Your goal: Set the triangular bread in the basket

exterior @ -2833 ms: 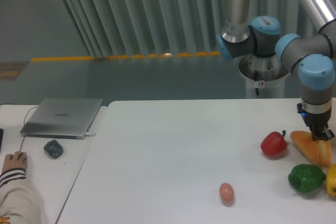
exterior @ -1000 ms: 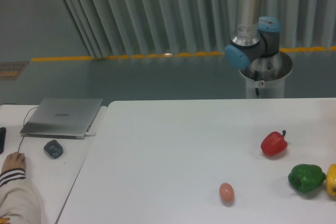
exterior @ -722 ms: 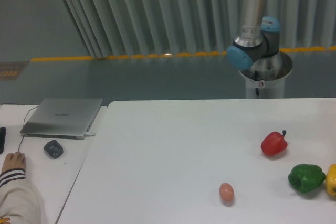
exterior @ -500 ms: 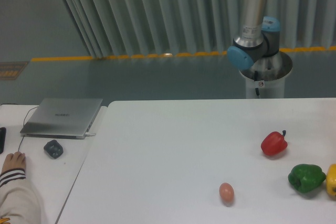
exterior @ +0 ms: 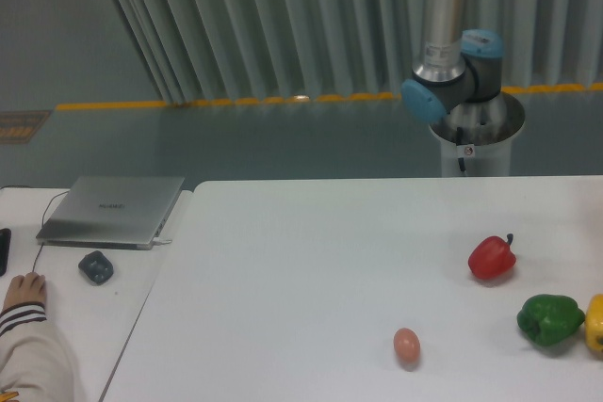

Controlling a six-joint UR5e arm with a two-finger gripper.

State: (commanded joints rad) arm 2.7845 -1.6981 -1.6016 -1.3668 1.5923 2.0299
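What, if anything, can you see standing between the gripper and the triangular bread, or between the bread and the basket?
That cannot be judged here: the gripper, bread and basket are all out of view. Only the arm's lower joints show, behind the table, which holds a red pepper, green pepper, yellow pepper and egg.

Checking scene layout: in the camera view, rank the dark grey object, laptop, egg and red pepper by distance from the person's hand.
From the person's hand, lower left:
1. dark grey object, just to its right
2. laptop, behind that
3. egg, front of the white table
4. red pepper, far right
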